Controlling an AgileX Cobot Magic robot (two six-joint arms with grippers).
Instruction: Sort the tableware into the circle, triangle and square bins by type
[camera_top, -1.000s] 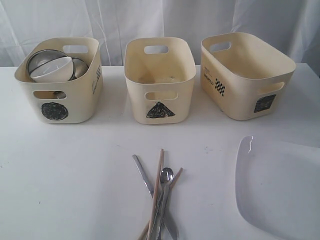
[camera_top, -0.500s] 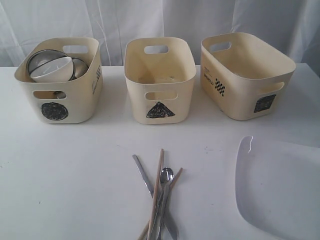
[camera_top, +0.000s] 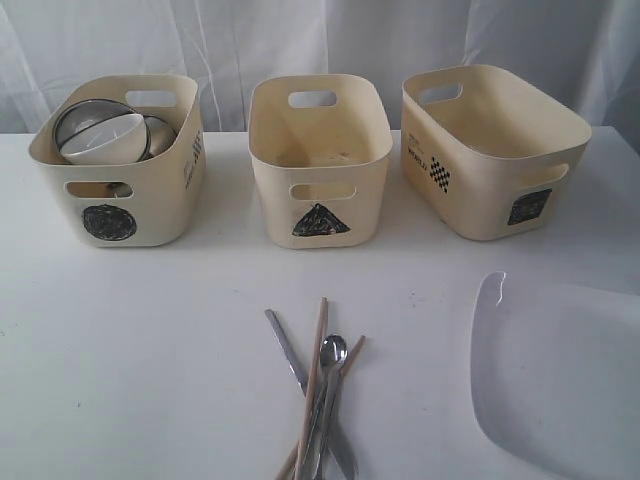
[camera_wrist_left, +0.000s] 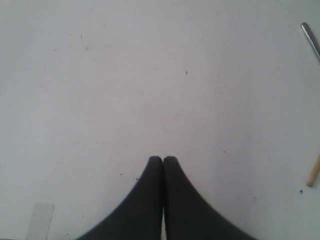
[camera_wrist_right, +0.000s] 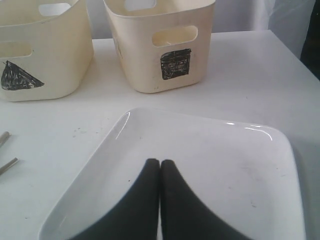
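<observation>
plate (camera_wrist_right: 215, 160) — white, square, glossy, raised rim | left gripper (camera_wrist_left: 163, 159) closed tight | right gripper (camera_wrist_right: 160, 161) — closed tight

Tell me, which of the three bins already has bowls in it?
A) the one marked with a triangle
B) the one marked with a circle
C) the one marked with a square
B: the white bowl and a steel bowl sit inside the circle bin, on the left in the exterior view.

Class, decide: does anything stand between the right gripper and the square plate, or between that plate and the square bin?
Nothing visible does. The right gripper, jaws shut, hangs short of the plate, and only table surface lies between the plate and the square bin.
</observation>
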